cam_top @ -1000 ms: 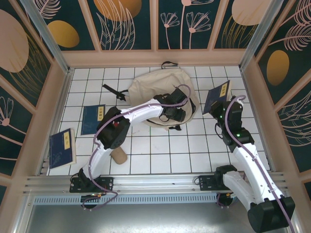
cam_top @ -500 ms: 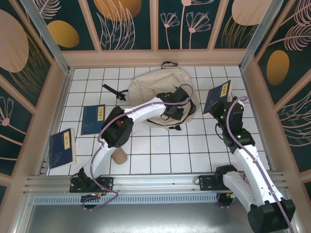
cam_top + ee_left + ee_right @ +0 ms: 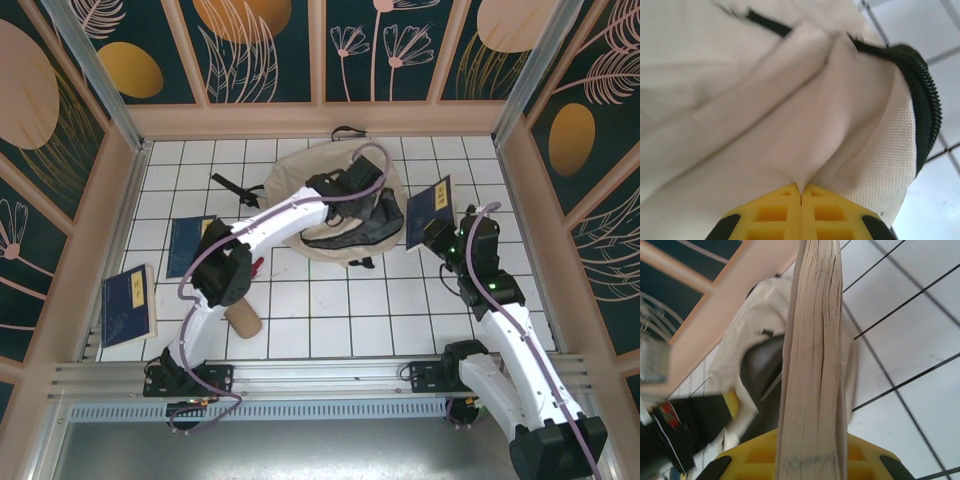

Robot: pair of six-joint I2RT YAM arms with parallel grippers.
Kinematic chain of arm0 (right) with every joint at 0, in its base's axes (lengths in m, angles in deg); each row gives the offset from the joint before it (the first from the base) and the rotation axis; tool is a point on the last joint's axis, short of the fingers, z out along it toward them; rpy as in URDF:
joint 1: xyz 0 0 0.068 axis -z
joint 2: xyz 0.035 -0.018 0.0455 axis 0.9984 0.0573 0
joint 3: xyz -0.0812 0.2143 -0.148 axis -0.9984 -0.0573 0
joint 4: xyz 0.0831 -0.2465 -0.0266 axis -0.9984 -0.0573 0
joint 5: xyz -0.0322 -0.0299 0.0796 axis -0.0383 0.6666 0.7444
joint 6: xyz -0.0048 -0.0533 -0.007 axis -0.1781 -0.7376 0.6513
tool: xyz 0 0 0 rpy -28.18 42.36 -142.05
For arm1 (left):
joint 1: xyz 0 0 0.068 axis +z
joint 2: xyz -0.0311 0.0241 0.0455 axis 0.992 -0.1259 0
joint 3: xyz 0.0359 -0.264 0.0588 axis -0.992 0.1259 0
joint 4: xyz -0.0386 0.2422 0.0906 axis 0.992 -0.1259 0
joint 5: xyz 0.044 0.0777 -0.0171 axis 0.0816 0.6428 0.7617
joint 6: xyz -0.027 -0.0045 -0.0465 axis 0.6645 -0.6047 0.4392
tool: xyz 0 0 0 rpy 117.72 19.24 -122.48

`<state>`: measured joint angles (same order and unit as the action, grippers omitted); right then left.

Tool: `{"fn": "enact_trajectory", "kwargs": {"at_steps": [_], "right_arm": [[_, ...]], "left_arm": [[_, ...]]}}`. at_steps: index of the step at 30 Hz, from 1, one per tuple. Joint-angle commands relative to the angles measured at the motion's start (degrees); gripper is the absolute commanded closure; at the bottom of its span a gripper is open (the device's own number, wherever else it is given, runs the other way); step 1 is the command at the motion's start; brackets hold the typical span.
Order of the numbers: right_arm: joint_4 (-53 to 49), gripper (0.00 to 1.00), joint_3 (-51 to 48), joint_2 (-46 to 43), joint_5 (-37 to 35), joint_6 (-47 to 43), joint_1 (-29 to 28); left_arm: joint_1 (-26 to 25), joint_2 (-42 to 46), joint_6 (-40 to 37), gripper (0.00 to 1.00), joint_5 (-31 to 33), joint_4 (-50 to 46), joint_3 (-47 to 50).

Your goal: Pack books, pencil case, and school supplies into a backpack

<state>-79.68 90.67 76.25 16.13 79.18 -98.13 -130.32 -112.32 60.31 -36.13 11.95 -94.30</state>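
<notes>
The floor is a table of white square tiles with dark grout, edged along the bottom of the overhead frame by aluminium rails. Pale wooden framing walls it in on three sides, set with dark teal panels painted with peach leaves, flowers and gold discs.

The backpack lies at upper centre, its dark mouth gaping toward the right and a black strap trailing off to its left. The left gripper sits on top of it. In the left wrist view its yellow fingertips are pinched together on a fold of the cream fabric, just beside the black zipper.

The right gripper clamps a navy book upright just right of the backpack's mouth. In the right wrist view the page edges rise between the yellow fingers, with the backpack behind them. There is faint pencil-like writing low on the pages, too blurred to read.

Two more navy books lie flat at centre left: one partly under the left arm, another near the left wall. Each book has a small yellow label with dark marks too small to read. The pencil case lies below the left arm's elbow.
</notes>
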Motion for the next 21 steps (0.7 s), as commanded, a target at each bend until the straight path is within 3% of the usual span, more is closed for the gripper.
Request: {"fn": "enact_trajectory", "kwargs": {"at_steps": [1,10,14,21], "right_arm": [[1.75,1.00,-0.83,-1.49,12.06,-2.07,0.43],[16.60,1.00,-8.05,3.41,25.20,6.02,-0.82],[23.11,1.00,-7.86,9.03,22.52,7.09,-5.73],[37.58,1.00,-4.75,23.47,17.18,10.05,-8.98]], "left_arm": [[2.42,4.41,2.15,1.00,0.78,5.61,-2.01],[2.81,5.13,1.77,1.00,-1.63,11.10,-3.83],[2.86,5.34,1.20,1.00,-2.64,11.31,-4.05],[2.84,6.23,1.08,1.00,-2.36,10.69,-3.70]]}}
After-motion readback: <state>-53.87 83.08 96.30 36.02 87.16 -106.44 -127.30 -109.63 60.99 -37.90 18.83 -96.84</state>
